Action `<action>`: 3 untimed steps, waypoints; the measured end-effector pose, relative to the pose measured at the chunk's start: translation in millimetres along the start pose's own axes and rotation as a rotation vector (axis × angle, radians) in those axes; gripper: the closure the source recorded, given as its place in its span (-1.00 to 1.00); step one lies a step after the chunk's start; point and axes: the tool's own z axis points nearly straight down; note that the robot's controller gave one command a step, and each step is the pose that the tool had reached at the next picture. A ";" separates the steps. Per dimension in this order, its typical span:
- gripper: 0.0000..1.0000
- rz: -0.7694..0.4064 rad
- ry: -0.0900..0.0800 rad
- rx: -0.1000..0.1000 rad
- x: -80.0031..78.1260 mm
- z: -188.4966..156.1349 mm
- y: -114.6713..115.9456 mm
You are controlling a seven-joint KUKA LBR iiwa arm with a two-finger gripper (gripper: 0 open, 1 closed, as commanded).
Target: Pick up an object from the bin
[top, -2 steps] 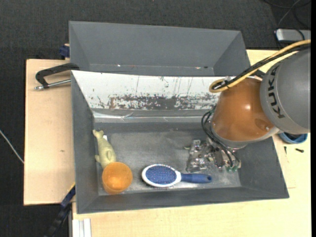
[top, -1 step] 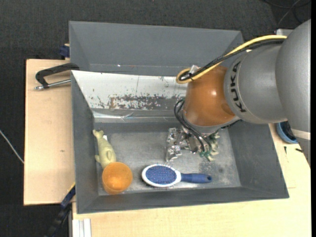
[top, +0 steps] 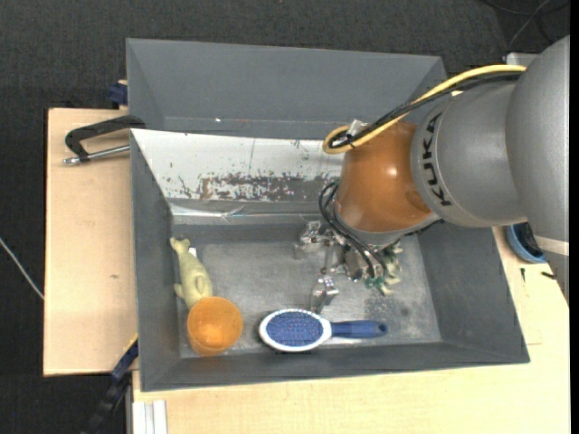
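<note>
Camera view, from the near edge: a brush (top: 294,330) with a blue oval head in a white rim and a blue handle lies at 6 o'clock of the bin (top: 271,89), flat on the floor. An orange ball (top: 214,325) rests at 7 o'clock, touching or almost touching a pale yellow toy (top: 191,276) at 9 o'clock (its exact kind I cannot name).

Farther in, a little toward 3 o'clock from the middle, the claw (top: 348,274) hangs low over bare floor, just beyond the brush handle and apart from it. The brush is the nearest thing to it; ball and toy are well apart.

By my judgement nothing is picked yet: all three things lie on the floor, so grasp and lift are not yet done.

How far the claw is open I cannot tell, because the orange cover (top: 375,183) of the wrist hides its upper part. A green and white bit (top: 384,280) beside it may belong to the robot or be a loose thing; this is unclear.
</note>
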 end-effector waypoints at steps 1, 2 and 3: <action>-1.00 -0.188 -0.002 0.001 42.8 -53.9 4.4; -1.00 0.033 0.007 0.000 46.6 -0.8 52.9; -1.00 -0.023 0.001 0.005 59.6 -19.3 -56.7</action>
